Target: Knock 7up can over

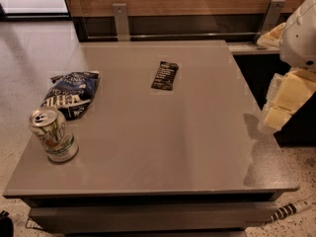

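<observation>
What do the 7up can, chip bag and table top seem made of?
The 7up can looks aluminium: shiny silver top with pull tab. The chip bag is probably plastic film: crinkled, glossy. The table top is smooth grey, maybe laminate, with soft sheen. The end effector hangs at the table's right edge, far from the can.

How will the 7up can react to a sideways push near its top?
The 7up can stands upright, tall and narrow, so it likely tips readily. Round body: probably rolls afterwards. The gripper hangs past the table's right edge.
</observation>
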### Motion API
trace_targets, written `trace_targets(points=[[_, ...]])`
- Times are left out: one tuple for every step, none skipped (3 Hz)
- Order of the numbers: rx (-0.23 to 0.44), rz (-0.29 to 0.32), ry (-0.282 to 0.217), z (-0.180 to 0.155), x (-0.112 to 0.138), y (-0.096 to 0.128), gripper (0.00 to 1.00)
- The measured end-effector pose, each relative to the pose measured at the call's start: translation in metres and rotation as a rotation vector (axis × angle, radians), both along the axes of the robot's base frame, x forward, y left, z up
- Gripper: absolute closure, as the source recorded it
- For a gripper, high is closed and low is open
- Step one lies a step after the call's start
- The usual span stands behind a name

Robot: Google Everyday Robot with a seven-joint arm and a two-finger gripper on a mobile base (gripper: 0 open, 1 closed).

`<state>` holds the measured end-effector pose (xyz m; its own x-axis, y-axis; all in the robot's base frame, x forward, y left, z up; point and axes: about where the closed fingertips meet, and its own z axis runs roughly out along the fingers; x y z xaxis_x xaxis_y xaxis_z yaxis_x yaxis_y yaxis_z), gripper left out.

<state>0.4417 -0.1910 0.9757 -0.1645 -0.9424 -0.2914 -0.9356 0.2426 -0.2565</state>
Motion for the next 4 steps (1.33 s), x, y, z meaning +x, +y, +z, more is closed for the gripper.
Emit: trace_targets(points=[[0.137, 0.067, -0.007, -0.016, 0.001, 0.038, 0.00], [0.358, 0.160, -0.036, -0.018, -0.003, 0.095, 0.00], [0.501, 0.226, -0.036, -0.011, -0.006, 0.135, 0.00], [0.547, 0.245, -0.036, -0.004, -0.009, 0.147, 0.00]])
